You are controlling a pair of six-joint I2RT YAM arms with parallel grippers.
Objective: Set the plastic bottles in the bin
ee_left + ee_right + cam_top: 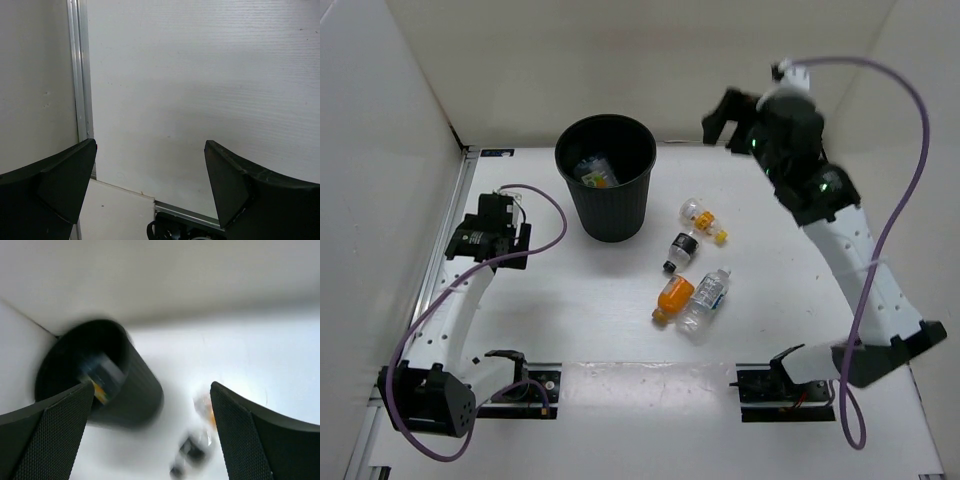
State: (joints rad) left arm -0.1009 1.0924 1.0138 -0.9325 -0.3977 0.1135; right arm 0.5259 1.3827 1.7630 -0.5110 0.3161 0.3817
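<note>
Right end effector [723,118] hangs wide open and empty, the bin [610,212] to its left and four bottles [682,250] loose below it; the orange bottle [673,297] lies against the water bottle [706,298], so pinching one could roll the other away.

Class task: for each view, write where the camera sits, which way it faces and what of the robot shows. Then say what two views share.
Top: above and behind the bases, looking down on table, bin and bottles; both arms show.
Left wrist: on the left arm, facing a white surface and rail; open left gripper shows.
Right wrist: raised, blurred, looking down at the bin; open right gripper shows.
Shared: top and right wrist both show the bin.
</note>
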